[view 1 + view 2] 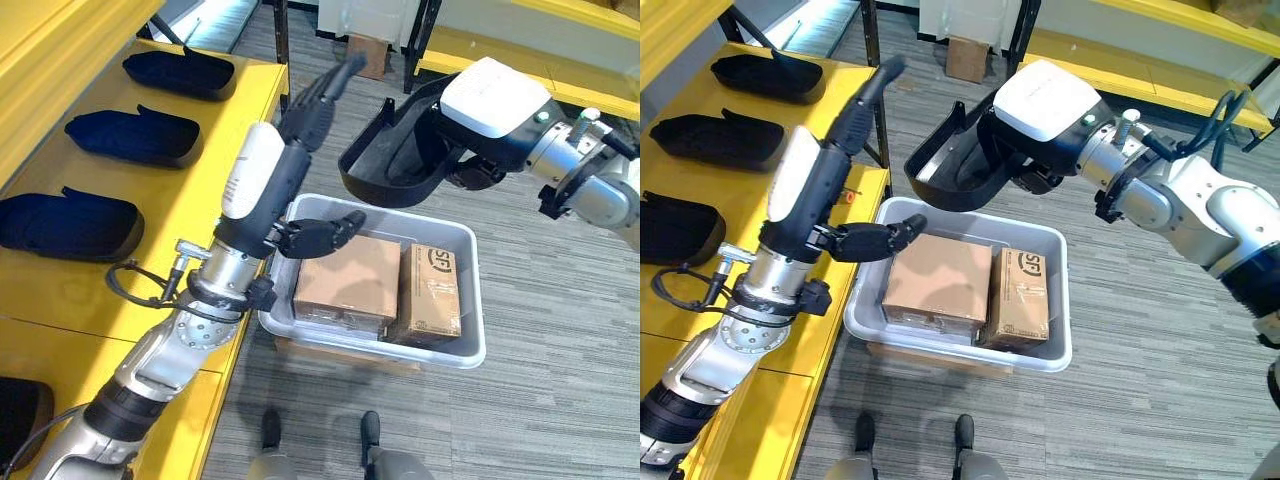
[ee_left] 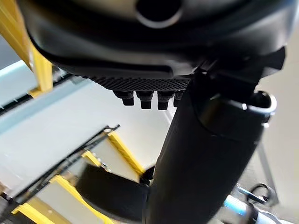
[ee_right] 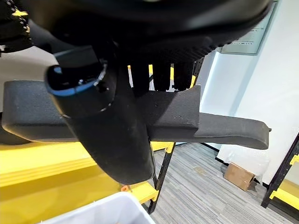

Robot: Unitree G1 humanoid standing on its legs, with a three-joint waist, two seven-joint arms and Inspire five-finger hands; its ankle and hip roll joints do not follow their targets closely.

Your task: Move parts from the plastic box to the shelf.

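The grey plastic box [image 1: 470, 345] sits on a brown carton on the carpeted floor [image 1: 560, 300] just beside the yellow shelf [image 1: 200, 190]. Inside it lie two brown cardboard cartons: a larger one [image 1: 347, 278] on the side nearer the shelf and a narrower one [image 1: 428, 293] touching it on the far side.

On the shelf, four black moulded parts [image 1: 130, 135] lie in a row, well apart from one another, each with its long axis running across the shelf.

A fifth black moulded part [image 1: 955, 160] is up in the air above the far end of the box, held by the right hand [image 1: 1025, 165]. It is a long, trough-like shell; its long axis runs roughly level, one end reaching toward the shelf, its hollow side facing up and toward the robot. In the right wrist view the fingers [image 3: 161, 77] are hooked over its edge, with the thumb [image 3: 100, 121] on the near side.

The left hand [image 1: 305, 130] hovers over the shelf's edge next to the box, its fingers straight and stretched upward and away, its thumb [image 1: 320, 233] jutting sideways over the box rim, holding nothing. The left forearm rises steeply from the lower left.
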